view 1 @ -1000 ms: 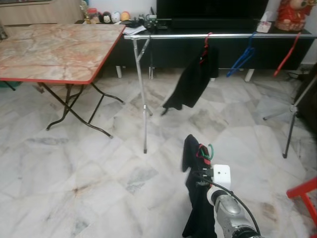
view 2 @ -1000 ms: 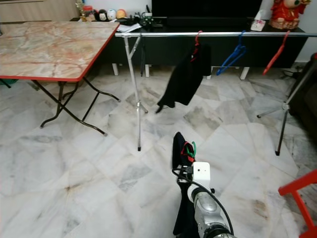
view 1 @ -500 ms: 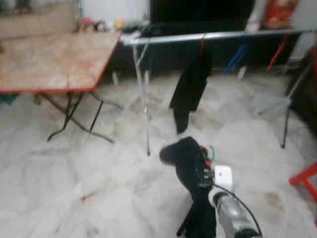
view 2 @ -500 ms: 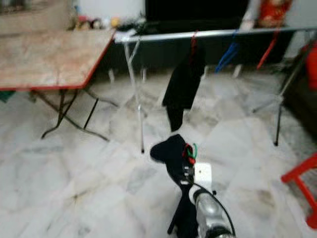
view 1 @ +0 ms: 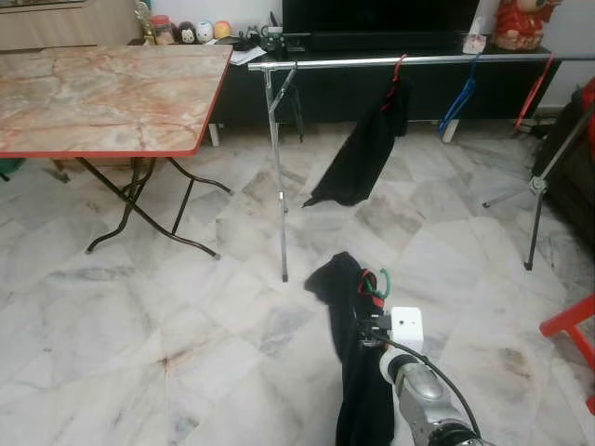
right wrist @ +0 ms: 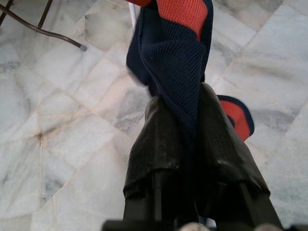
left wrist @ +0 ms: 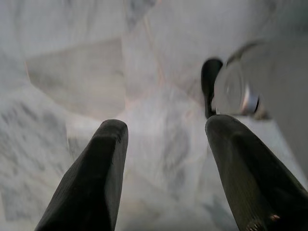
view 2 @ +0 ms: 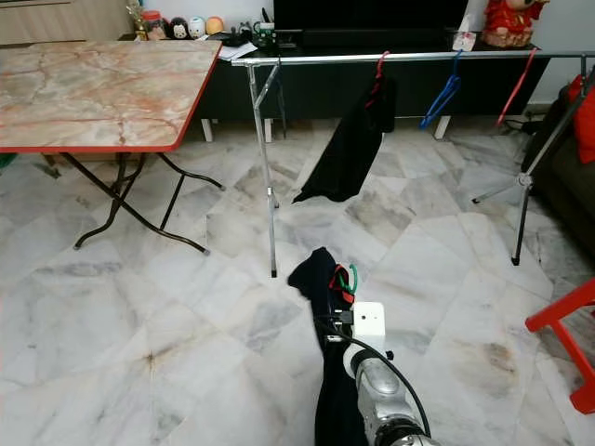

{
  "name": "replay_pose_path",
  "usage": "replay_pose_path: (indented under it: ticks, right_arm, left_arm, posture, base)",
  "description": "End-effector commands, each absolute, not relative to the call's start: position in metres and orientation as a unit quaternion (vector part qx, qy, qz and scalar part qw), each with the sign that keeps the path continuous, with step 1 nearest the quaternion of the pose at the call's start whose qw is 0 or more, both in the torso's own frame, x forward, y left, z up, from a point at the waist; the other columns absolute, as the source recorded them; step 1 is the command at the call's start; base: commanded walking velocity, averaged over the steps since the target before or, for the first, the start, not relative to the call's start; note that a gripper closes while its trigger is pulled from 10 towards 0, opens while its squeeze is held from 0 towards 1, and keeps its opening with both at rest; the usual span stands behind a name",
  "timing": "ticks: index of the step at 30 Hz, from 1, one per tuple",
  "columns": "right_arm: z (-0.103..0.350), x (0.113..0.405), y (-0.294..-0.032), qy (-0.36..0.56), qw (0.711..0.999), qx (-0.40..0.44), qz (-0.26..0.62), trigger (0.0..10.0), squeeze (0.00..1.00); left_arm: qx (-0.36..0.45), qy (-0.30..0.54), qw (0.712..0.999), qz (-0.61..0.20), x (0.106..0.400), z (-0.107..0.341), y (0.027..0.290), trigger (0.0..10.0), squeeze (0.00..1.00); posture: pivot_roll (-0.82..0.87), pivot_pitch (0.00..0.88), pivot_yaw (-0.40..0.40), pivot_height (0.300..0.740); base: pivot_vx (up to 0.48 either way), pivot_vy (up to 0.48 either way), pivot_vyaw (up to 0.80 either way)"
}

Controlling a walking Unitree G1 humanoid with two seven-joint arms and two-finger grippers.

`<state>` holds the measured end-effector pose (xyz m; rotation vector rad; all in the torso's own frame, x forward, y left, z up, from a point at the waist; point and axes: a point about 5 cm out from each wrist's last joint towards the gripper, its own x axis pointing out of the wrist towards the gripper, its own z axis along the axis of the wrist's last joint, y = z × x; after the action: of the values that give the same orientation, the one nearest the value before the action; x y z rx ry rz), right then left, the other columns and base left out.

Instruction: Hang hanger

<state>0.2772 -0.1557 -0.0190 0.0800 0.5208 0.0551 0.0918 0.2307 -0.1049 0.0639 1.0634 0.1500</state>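
A floor of pale grey-veined marble tiles [view 1: 139,307] is seen across the whole room. At the robot's left, a folding table with a reddish marble-patterned top, red edge and crossed black metal legs [view 1: 102,88] is stood on it. Ahead, a long silver metal clothes rail on thin tripod legs [view 1: 372,62] is set in front of a low black cabinet [view 1: 344,88], on top of which small ornaments and a dark screen are placed. On the rail, a black garment on a red hanger [view 1: 364,149] is hung, and further to the right a bare blue hanger [view 1: 460,98] and a bare red hanger [view 1: 535,88] are hooked. Part of a red chair frame [view 1: 572,339] is seen at the lower right.

The right gripper [right wrist: 185,125] is held low in front of the robot, above the floor and well short of the rail. Its two black fingers are pressed tightly onto a dark navy knitted garment with red panels [right wrist: 171,53], which is carried on a hanger with a green hook [view 1: 376,283]; the cloth is draped down beside the silver forearm.

The left gripper [left wrist: 166,159] is pointed down at the tiles, its fingers [left wrist: 96,173] spread wide with nothing between them.
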Motion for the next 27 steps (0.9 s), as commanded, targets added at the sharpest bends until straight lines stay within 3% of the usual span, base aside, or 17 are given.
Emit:
replay_pose_path:
  ticks: [1,7,8,10,15,18,20,25,27]
  right_arm:
    - [-0.010,0.286,-0.155,0.235,0.971,0.033,0.031,10.0,0.00]
    - [-0.006,0.290,-0.157,0.228,0.972,-0.005,0.055,10.0,0.00]
    - [-0.004,0.291,-0.157,0.224,0.970,-0.049,0.082,10.0,0.00]
    - [-0.001,0.293,-0.158,0.215,0.970,-0.058,0.099,10.0,0.00]
    - [0.017,0.308,-0.166,0.197,0.971,-0.046,0.124,10.0,0.00]
    - [0.019,0.310,-0.166,0.196,0.970,-0.048,0.134,10.0,0.00]
    - [0.037,0.323,-0.160,0.173,0.959,-0.086,0.207,10.0,0.00]
    - [0.039,0.324,-0.160,0.171,0.957,-0.089,0.218,10.0,0.00]
    - [0.051,0.331,-0.158,0.170,0.931,-0.140,0.291,10.0,0.00]
  left_arm:
    - [0.046,0.489,0.868,0.074,0.101,-0.101,0.234,10.0,0.00]
    - [0.079,0.397,0.910,0.090,0.144,-0.078,0.252,10.0,0.00]
    - [0.136,0.360,0.920,0.071,0.155,-0.068,0.258,10.0,0.00]
    - [0.170,0.305,0.935,0.056,0.165,-0.053,0.261,10.0,0.00]
    - [0.178,0.181,0.964,0.077,0.184,-0.006,0.267,10.0,0.00]
    - [0.177,0.169,0.966,0.078,0.188,-0.001,0.267,10.0,0.00]
    - [0.188,0.114,0.975,0.020,0.214,0.026,0.250,10.0,0.00]
    - [0.190,0.116,0.975,0.015,0.212,0.035,0.245,10.0,0.00]
    - [0.204,0.077,0.974,-0.064,0.241,0.061,0.229,10.0,0.00]
  posture:
    - [0.01,0.032,0.041,0.740]
    - [0.01,0.029,0.047,0.740]
    - [0.01,0.026,0.058,0.740]
    - [0.01,0.024,0.057,0.740]
    - [0.04,0.027,0.046,0.740]
    - [0.04,0.027,0.046,0.740]
    - [0.03,0.018,0.051,0.740]
    - [0.03,0.018,0.051,0.740]
    - [0.01,0.002,0.061,0.740]
  base:
    - [0.000,0.000,0.00]
    - [0.000,0.000,0.00]
    - [0.000,0.000,0.00]
    - [0.000,0.000,0.00]
    - [0.000,0.000,0.00]
    - [0.000,0.000,0.00]
    - [0.000,0.000,0.00]
    - [0.000,0.000,0.00]
    - [0.000,0.000,0.00]
